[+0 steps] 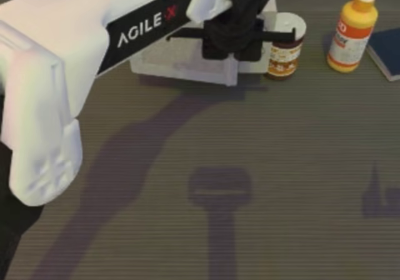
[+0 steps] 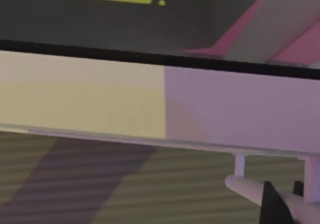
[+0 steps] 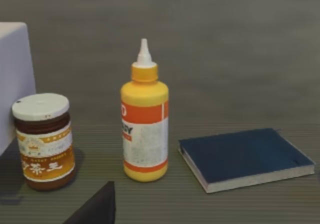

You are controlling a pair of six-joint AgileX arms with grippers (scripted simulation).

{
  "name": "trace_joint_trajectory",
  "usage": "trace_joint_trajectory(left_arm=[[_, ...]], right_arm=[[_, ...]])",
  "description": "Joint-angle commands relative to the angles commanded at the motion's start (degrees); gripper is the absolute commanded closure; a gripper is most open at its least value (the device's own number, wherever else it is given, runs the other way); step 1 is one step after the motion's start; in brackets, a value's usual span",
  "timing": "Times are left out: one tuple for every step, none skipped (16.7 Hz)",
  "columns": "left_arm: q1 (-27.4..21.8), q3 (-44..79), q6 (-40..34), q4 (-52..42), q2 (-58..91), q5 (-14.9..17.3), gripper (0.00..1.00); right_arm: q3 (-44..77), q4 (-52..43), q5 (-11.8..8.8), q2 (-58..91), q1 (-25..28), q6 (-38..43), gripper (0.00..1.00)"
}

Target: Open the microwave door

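Top view looks straight down; left wrist view hugs the microwave (image 2: 165,109) (right wrist shares jar (image 3: 44,140), bottle (image 3: 144,119)).

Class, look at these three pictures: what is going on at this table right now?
The left arm reaches across to the microwave at the far edge of the table, its hand at the microwave door. The left wrist view shows the fingertips at the door's thin handle. A jar, a yellow bottle and a blue book stand beside it. The right arm is out of the top view.

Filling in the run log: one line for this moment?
left gripper at microwave door handle | door partly open | right arm out of view
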Motion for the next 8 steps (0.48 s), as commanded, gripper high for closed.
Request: trace_joint_trajectory(left_arm=[[0.1,-1.3,0.6,0.7,-0.8,0.2,1.0],[0.2,-2.5,1.2,1.4,-1.6,0.4,1.0],[0.3,-3.4,1.7,1.8,-2.1,0.6,1.0],[0.3,-3.9,1.9,2.1,-2.3,0.6,1.0],[0.3,-3.9,1.9,2.1,-2.3,0.6,1.0],[0.3,-3.9,1.9,2.1,-2.3,0.6,1.0],[0.3,-3.9,1.9,2.1,-2.3,0.6,1.0],[0.3,-3.9,1.9,2.1,-2.3,0.6,1.0]], right_arm=[[0.0,0.0,0.0,0.0,0.0,0.0,0.0],[0.0,0.0,0.0,0.0,0.0,0.0,0.0],[0.0,0.0,0.0,0.0,0.0,0.0,0.0],[0.0,0.0,0.0,0.0,0.0,0.0,0.0],[0.0,0.0,0.0,0.0,0.0,0.0,0.0],[0.0,0.0,0.0,0.0,0.0,0.0,0.0],[0.0,0.0,0.0,0.0,0.0,0.0,0.0],[0.0,0.0,0.0,0.0,0.0,0.0,0.0]])
